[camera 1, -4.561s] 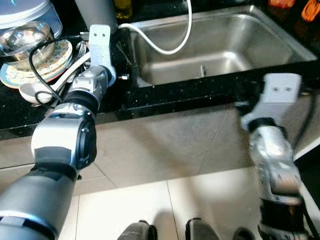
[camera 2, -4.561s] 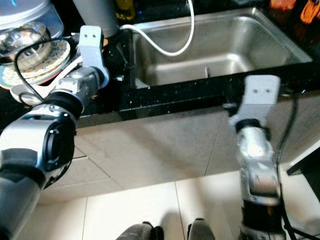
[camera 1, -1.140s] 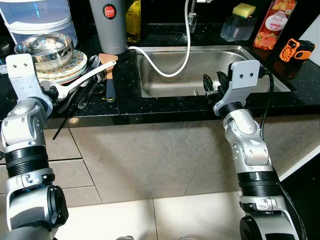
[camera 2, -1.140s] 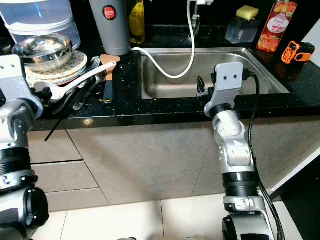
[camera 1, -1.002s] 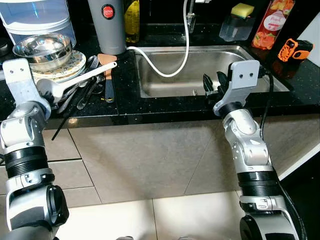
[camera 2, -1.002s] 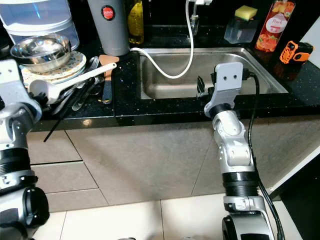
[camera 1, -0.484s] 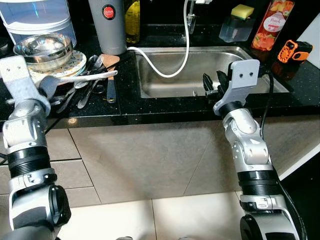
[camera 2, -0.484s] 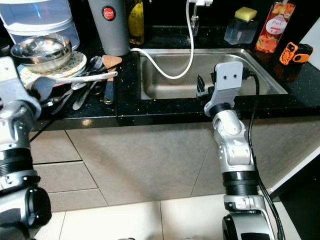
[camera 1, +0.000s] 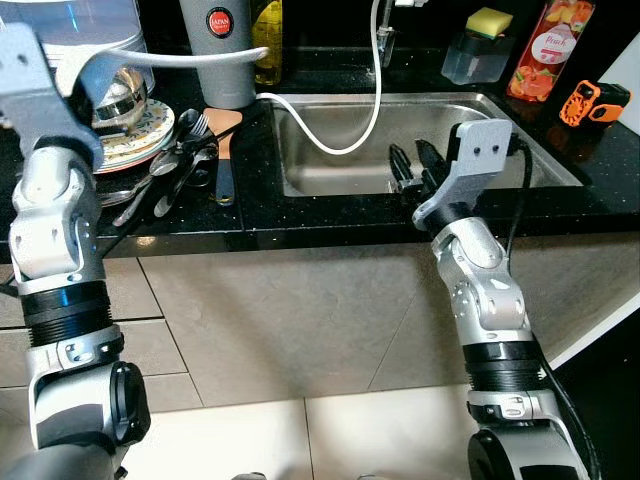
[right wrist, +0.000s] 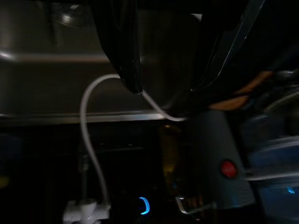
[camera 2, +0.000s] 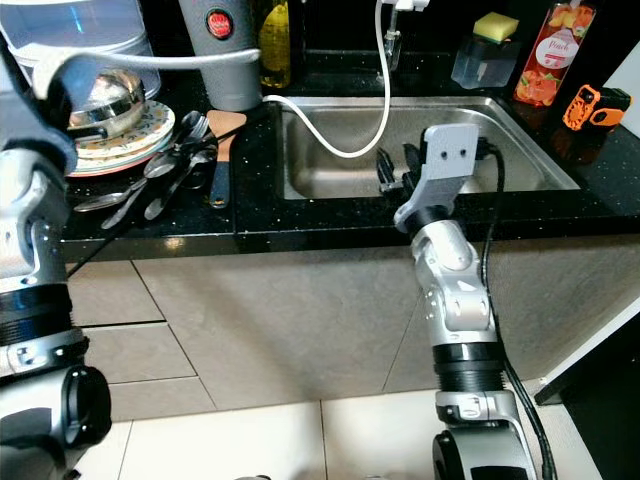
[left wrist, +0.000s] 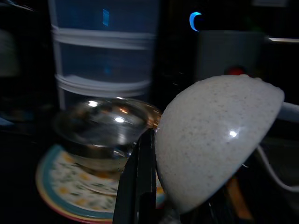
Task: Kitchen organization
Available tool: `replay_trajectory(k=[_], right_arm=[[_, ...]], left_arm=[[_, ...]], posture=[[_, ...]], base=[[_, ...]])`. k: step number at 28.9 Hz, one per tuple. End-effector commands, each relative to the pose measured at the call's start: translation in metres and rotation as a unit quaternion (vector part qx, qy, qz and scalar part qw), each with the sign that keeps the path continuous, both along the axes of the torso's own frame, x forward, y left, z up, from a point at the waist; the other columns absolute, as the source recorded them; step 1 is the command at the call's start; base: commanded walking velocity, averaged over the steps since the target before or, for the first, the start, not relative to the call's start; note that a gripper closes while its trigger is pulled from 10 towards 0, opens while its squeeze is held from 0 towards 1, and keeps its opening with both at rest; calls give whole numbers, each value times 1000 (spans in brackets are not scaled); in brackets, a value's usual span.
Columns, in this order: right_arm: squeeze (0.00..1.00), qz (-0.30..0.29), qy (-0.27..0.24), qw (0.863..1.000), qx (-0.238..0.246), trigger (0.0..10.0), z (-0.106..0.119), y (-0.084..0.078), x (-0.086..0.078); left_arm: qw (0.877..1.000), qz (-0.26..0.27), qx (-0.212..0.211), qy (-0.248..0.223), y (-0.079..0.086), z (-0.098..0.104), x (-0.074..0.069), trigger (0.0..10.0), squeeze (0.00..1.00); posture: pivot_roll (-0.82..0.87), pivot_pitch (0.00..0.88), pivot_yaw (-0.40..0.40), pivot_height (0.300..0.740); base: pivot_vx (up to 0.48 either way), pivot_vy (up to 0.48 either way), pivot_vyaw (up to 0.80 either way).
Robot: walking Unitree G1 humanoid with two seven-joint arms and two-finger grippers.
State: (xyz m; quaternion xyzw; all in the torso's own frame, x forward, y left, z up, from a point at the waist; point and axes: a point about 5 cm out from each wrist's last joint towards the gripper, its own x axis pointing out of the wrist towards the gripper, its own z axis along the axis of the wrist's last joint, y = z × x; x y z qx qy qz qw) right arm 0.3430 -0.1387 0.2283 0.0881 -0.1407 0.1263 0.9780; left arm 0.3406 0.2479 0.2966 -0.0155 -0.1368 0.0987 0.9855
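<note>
A white ladle (camera 1: 185,57) hangs level above the stacked dishes at the counter's left, its handle reaching toward the grey flask (camera 1: 214,50). My left gripper (camera 1: 88,80) is shut on it near the bowl end; the left wrist view has the speckled ladle bowl (left wrist: 215,140) pressed beside one black finger (left wrist: 140,186). Below it a steel bowl (camera 1: 125,98) rests on patterned plates (camera 1: 145,140). A pile of cutlery (camera 1: 170,170) and a wooden spatula (camera 1: 222,140) lie beside the plates. My right gripper (camera 1: 412,165) stands open over the sink's front rim, holding nothing.
The steel sink (camera 1: 510,130) has a white hose (camera 1: 340,140) curling into it. Behind it stand a sponge holder (camera 1: 478,50), a red bottle (camera 1: 535,60) and an orange tape measure (camera 1: 590,100). A clear water container (camera 1: 95,20) stands at the back left. The black counter's front edge runs above tiled cabinets.
My left arm has lifted the ladle off the cutlery pile up to a level hold above the plates. My right gripper has shifted slightly left along the sink's edge.
</note>
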Motion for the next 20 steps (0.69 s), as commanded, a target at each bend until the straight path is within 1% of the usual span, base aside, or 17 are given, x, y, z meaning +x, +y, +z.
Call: replay_trajectory(k=[1, 2, 3, 4, 5, 6, 7, 8, 9, 10, 11, 15, 16, 17, 18, 20], right_arm=[[0, 59, 23, 993, 99, 10000, 3, 11, -3], [0, 114, 45, 976, 182, 10000, 1, 24, -6], [0, 114, 45, 976, 182, 10000, 1, 24, -6], [0, 162, 55, 954, 246, 10000, 2, 35, -11], [0, 162, 55, 954, 246, 10000, 2, 35, -11], [0, 192, 58, 937, 285, 10000, 3, 41, -14], [0, 219, 55, 924, 308, 10000, 6, 45, -17], [0, 219, 55, 924, 308, 10000, 6, 45, -17], [0, 237, 54, 916, 320, 10000, 8, 47, -20], [0, 237, 54, 916, 320, 10000, 8, 47, -20], [0, 254, 49, 909, 327, 10000, 11, 52, -22], [0, 257, 39, 907, 331, 10000, 15, 53, -22], [0, 258, 34, 905, 336, 10000, 18, 51, -23], [0, 260, 28, 902, 343, 10000, 21, 49, -24], [0, 260, 28, 902, 343, 10000, 21, 49, -24], [0, 260, 9, 898, 356, 10000, 28, 41, -26]], left_arm=[[994, -100, -36, 5, -26, -5, 6, 10000, 0], [975, -206, -78, -2, -54, -8, 2, 10000, 0], [975, -206, -78, -2, -54, -8, 2, 10000, 0], [951, -289, -115, -7, -75, -11, -4, 10000, 0], [951, -289, -115, -7, -75, -11, -4, 10000, 0], [931, -336, -140, -11, -88, -13, -9, 10000, 0], [910, -376, -173, -7, -98, -17, -13, 10000, 0], [910, -376, -173, -7, -98, -17, -13, 10000, 0], [894, -401, -198, -1, -106, -22, -16, 10000, 0], [894, -401, -198, -1, -106, -22, -16, 10000, 0], [882, -422, -209, 22, -122, -34, -18, 10000, 0], [882, -417, -216, 30, -127, -40, -17, 10000, 0], [879, -418, -226, 31, -126, -40, -16, 10000, 0], [879, -414, -232, 34, -125, -41, -16, 10000, 0], [879, -414, -232, 34, -125, -41, -16, 10000, 0], [880, -406, -240, 47, -123, -47, -15, 10000, 0]], posture=[[129, 0, -44, 740], [129, 0, -44, 740], [129, 0, -44, 740], [122, 0, -37, 740], [122, 0, -37, 740], [122, 0, -37, 740], [118, 0, -36, 740], [118, 0, -36, 740], [122, 0, -38, 740], [122, 0, -38, 740], [121, 0, -38, 740], [119, 0, -40, 740], [120, 0, -40, 740], [121, 0, -40, 740], [121, 0, -40, 740], [118, 0, -40, 740]], base=[[0, 0, 0], [0, 0, 0], [0, 0, 0], [0, 0, 0], [0, 0, 0], [0, 0, 0], [0, 0, 0], [0, 0, 0], [0, 0, 0], [0, 0, 0], [0, 0, 0], [0, 0, 0], [0, 0, 0], [0, 0, 0], [0, 0, 0], [0, 0, 0]])
